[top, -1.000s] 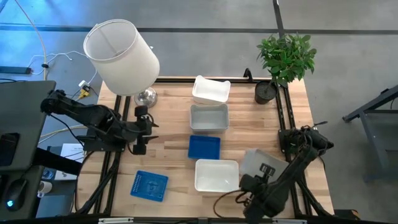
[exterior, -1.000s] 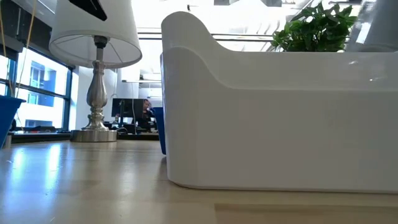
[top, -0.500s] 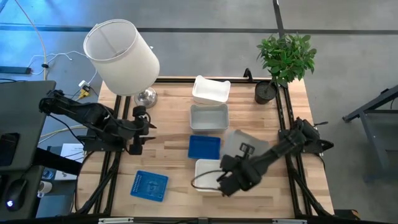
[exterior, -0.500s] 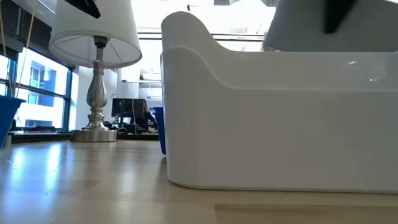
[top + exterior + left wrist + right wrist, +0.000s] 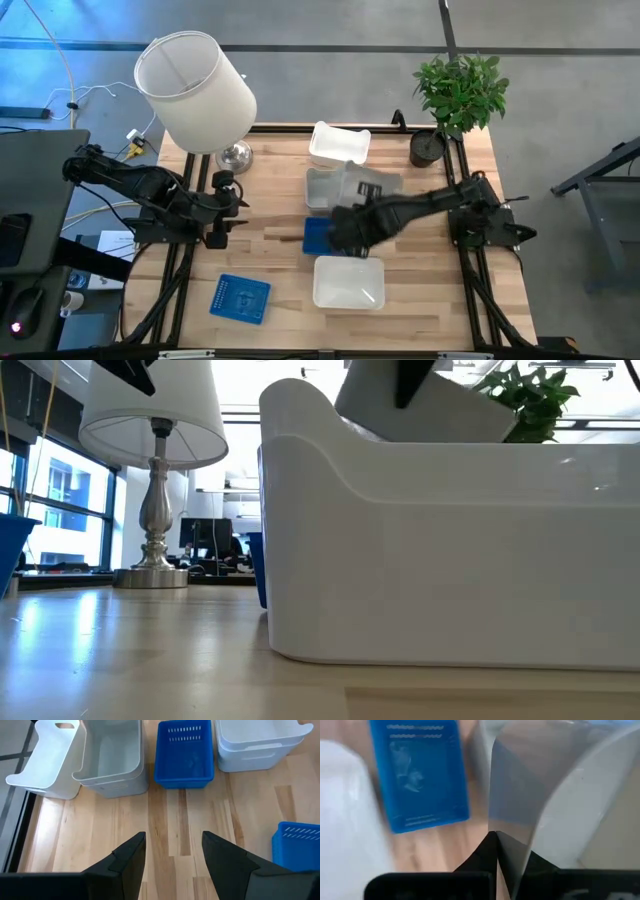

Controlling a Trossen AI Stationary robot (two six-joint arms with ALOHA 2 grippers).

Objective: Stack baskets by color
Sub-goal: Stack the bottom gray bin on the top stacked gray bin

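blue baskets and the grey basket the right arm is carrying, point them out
blue basket mid-table [image 5: 326, 236], high view, on its visible floor
blue basket near the front edge [image 5: 241, 298], high view, on its perforated floor
carried grey basket [image 5: 368, 185], high view, on its tilted wall

My right arm reaches across the table's middle, gripper [image 5: 345, 228] pinched tight. My left gripper [image 5: 222, 212] waits, fingers apart.

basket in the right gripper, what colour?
Grey basket, pinched in the right gripper; clearest in the right wrist view.
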